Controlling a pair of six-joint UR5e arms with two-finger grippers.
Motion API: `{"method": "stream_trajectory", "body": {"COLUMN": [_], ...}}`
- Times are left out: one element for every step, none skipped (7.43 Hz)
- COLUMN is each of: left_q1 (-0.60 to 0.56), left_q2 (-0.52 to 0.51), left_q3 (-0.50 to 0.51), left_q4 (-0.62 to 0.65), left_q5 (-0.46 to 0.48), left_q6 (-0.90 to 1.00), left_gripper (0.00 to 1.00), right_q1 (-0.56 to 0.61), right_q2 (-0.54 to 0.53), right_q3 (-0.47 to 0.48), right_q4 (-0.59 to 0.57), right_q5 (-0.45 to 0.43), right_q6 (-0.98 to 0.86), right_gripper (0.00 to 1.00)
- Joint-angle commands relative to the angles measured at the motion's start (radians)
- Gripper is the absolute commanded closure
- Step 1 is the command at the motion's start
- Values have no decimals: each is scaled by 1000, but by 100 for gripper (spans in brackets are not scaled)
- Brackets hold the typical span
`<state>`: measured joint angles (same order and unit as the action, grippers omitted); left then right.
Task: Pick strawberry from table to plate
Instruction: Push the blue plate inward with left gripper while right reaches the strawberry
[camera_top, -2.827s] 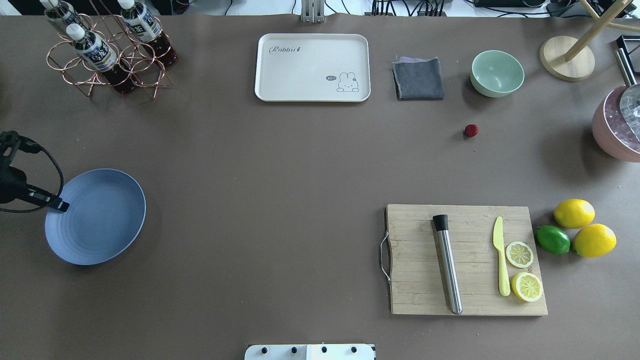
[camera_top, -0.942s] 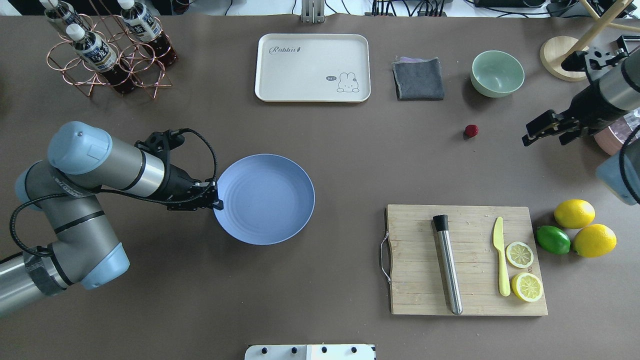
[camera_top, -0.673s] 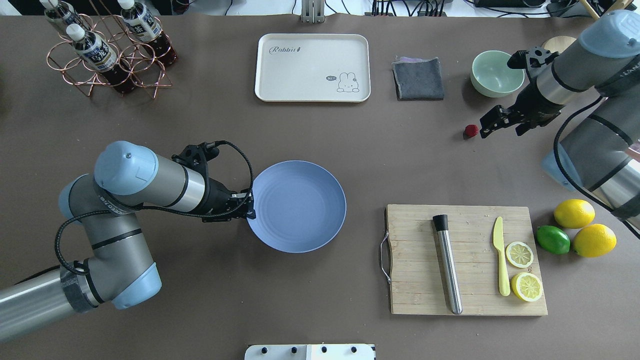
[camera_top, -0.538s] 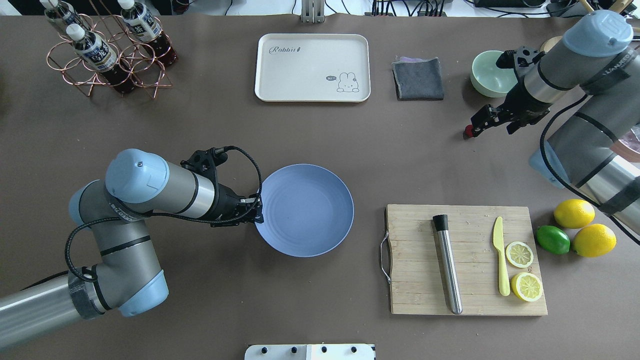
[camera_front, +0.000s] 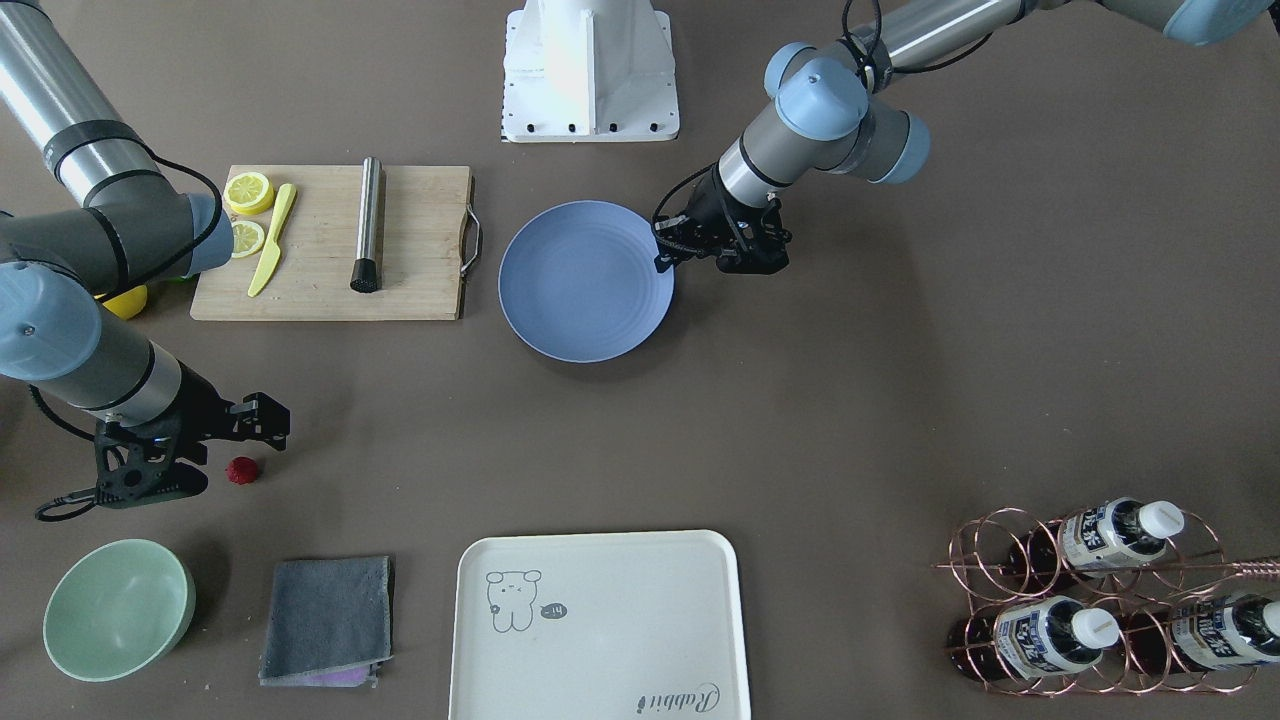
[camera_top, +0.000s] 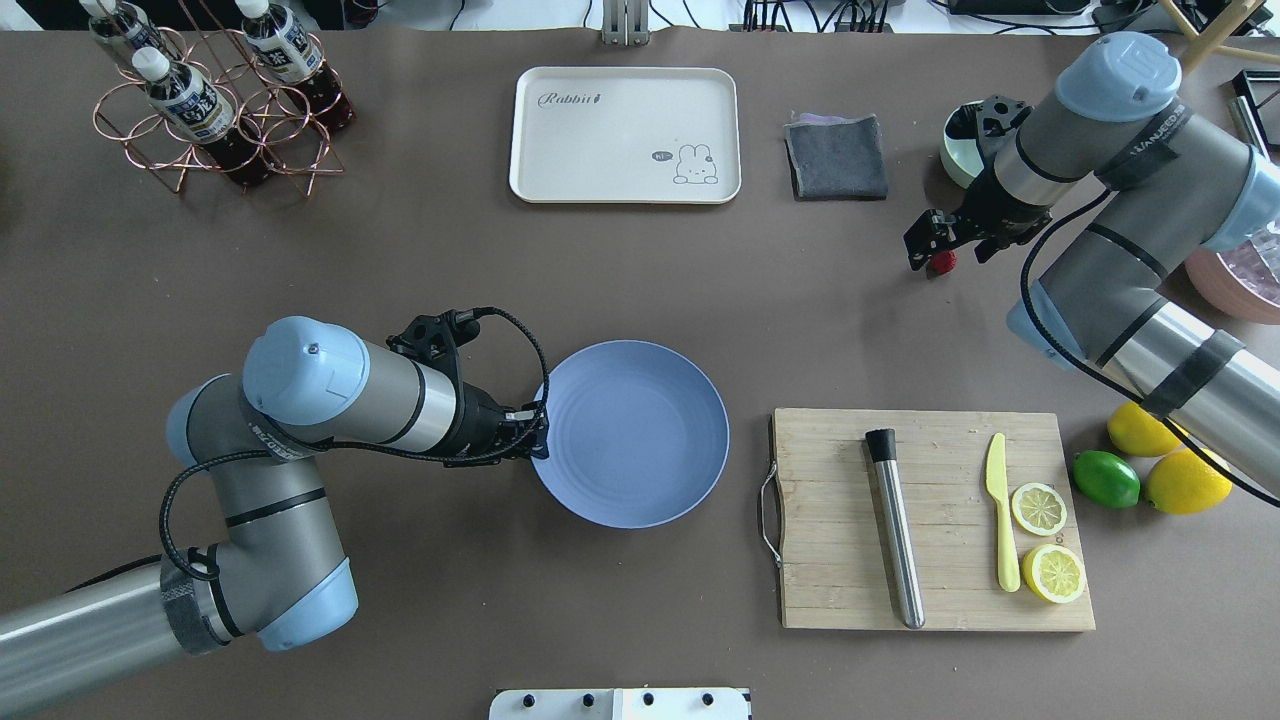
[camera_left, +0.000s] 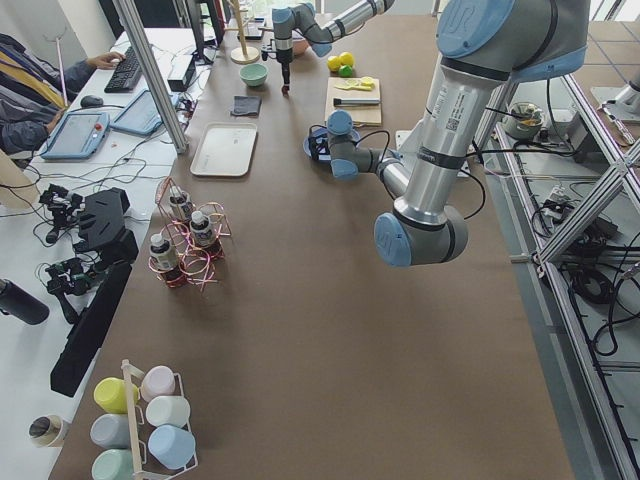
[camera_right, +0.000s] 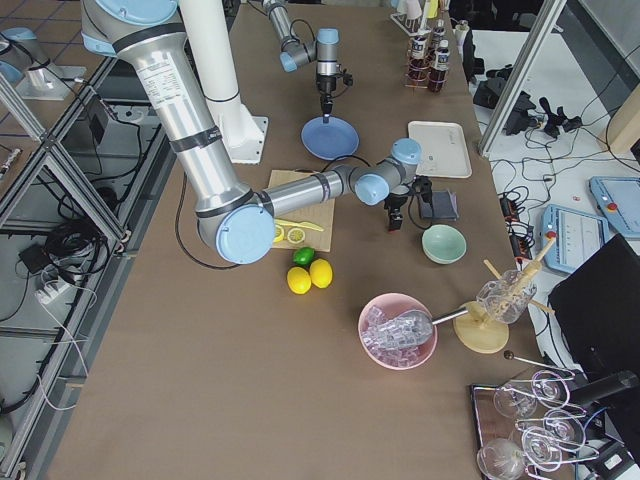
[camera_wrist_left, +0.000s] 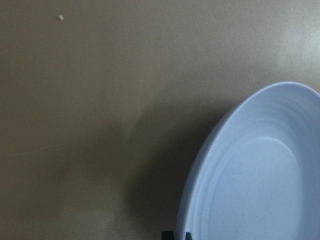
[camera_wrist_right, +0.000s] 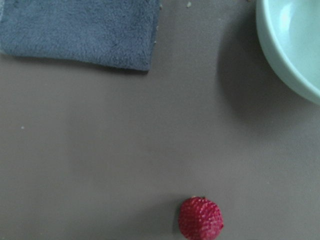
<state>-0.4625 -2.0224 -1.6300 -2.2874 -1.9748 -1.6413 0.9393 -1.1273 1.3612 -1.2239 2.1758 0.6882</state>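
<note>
Near mint-green bowl, strawberry lies on table right under right hand, spread wide w/ nothing held. Left hand clamps plate rim mid-table, well apart from berry.

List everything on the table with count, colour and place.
Tiny bumpy strawberry: one, dark red, on brown-grey table, far right.
Round matte plate: one, blue-lavender, mid-table.
Rectangular tray: one, white, far middle.
Folded cloth: one, grey, beside tray.
Round bowl: one, mint green, far right.
Wooden cutting board: one, tan, near right.
Steel muddler: one, silver, on board.
Plastic knife: one, yellow, on board.
Lemon halves: two, yellow, on board.
Whole lemons: two, yellow, beside board.
Lime: one, green, beside lemons.
Wire rack: one, copper, far left, holding three bottles.
Ice bowl: one, pink, right edge.
Left gripper: shut on plate's rim.
Right gripper: open over strawberry.
</note>
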Motion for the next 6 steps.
{"method": "stream_trajectory", "body": {"left_q1": [5, 7, 7, 7, 7, 5], "left_q2": [-9, -12, -12, -12, -12, -12], "left_q3": [2, 2, 2, 2, 1, -4], "left_q4": [6, 6, 6, 5, 5, 5], "left_q5": [1, 1, 1, 2, 14, 13], "left_q6": [0, 0, 0, 0, 1, 1], "left_gripper": [100, 100, 100, 85, 14, 3], "right_q1": [-16, -19, -20, -20, -22, -20], "right_q2": [20, 18, 18, 18, 18, 20], "right_q3": [-51, -51, -51, -50, -50, -39], "right_q4": [38, 38, 38, 38, 38, 38], "right_q5": [-62, -64, -70, -70, -70, -68], "right_q6": [-2, -2, -2, -7, -9, -9], "right_gripper": [15, 29, 43, 65, 92, 100]}}
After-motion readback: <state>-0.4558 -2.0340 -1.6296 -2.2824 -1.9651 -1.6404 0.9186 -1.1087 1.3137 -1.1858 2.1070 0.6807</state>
